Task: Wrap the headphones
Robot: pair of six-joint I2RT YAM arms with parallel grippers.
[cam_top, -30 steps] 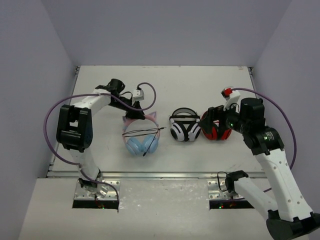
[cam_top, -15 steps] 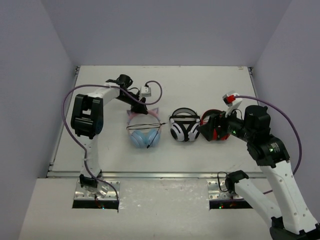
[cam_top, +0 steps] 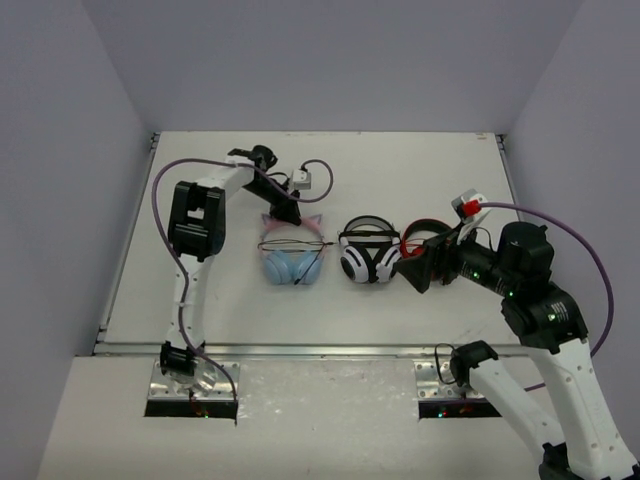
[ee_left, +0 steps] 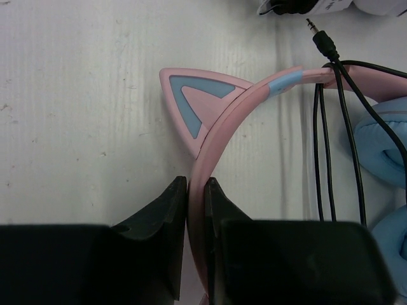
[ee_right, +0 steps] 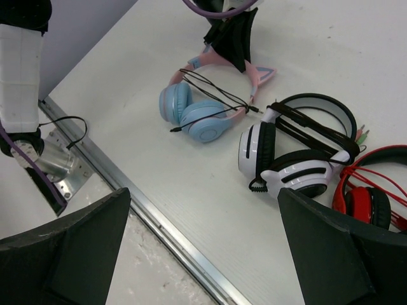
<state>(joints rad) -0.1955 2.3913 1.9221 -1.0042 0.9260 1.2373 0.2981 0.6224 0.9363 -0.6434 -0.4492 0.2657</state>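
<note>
The headphones (cam_top: pixel 292 264) lie on the table with light-blue ear cups (ee_right: pixel 205 122) and a pink cat-ear headband (ee_left: pixel 245 101). Their thin black cable (ee_left: pixel 332 146) runs in loops across the band and cups, and its plug (ee_left: pixel 322 42) lies free near the band. My left gripper (ee_left: pixel 194 189) is shut on the headband just below one cat ear; from above, the left gripper (cam_top: pixel 286 212) is at the far side of the pair. My right gripper (ee_right: pixel 203 197) hangs wide open and empty above the table's middle, right of the headphones.
A white-and-black pair (cam_top: pixel 369 254) lies just right of the headphones, and a red-and-black pair (cam_top: pixel 428 250) lies beyond it, partly under my right arm. The table's metal front edge (ee_right: pixel 159 219) runs along the near side. The left arm's purple cable (cam_top: pixel 318 178) loops over the far side.
My left gripper has dragged the headphones rightward, closer to the white-and-black pair. My right arm has pulled back a little toward the front but is still over the red pair.
</note>
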